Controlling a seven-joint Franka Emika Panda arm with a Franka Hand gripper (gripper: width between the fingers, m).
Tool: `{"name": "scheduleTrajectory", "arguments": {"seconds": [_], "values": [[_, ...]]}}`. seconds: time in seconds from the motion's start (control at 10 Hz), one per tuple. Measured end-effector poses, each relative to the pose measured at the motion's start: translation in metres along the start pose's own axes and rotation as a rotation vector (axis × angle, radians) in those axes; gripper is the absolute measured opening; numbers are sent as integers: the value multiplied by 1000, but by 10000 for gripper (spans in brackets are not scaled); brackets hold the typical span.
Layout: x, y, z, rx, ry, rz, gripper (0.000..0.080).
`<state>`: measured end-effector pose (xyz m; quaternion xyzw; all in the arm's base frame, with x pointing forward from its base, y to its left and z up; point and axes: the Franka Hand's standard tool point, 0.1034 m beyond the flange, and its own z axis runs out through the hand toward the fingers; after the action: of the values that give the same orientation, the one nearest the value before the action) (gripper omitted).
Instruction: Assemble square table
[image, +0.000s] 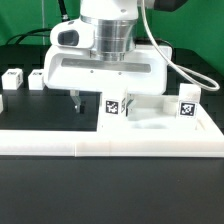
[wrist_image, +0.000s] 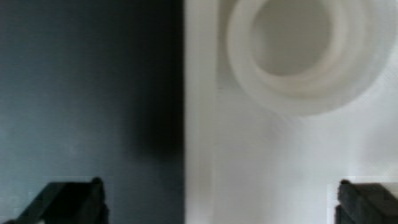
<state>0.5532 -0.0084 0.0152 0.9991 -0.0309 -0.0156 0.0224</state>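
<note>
The square table's white panel (image: 160, 126) lies flat against a low white rail, with a round recess (image: 150, 128) in its top. A tag (image: 113, 108) shows at its near left corner, and a tagged white leg (image: 187, 104) stands at its near right. Two more tagged legs (image: 12, 78) (image: 37, 78) sit at the back on the exterior view's left. My gripper (image: 100, 100) hangs low over the panel's left edge, open. In the wrist view the panel (wrist_image: 285, 150) with its round recess (wrist_image: 294, 50) lies between the fingertips (wrist_image: 71, 200) of my gripper (wrist_image: 222, 200), nothing held.
A long low white rail (image: 60, 145) runs along the front of the panel. The dark table (wrist_image: 89, 100) shows beside the panel's edge. A cable (image: 185, 68) loops from the arm on the exterior view's right.
</note>
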Motion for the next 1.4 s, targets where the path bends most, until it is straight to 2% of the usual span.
{"name": "scheduleTrajectory", "arguments": {"seconds": [0.3, 0.6, 0.7, 0.8, 1.4], "values": [[0, 0, 0, -1, 0, 10, 649], [0, 1, 0, -1, 0, 10, 231], [0, 3, 0, -4, 1, 12, 231], [1, 6, 0, -7, 1, 13, 72], [1, 7, 0, -7, 2, 13, 64]]}}
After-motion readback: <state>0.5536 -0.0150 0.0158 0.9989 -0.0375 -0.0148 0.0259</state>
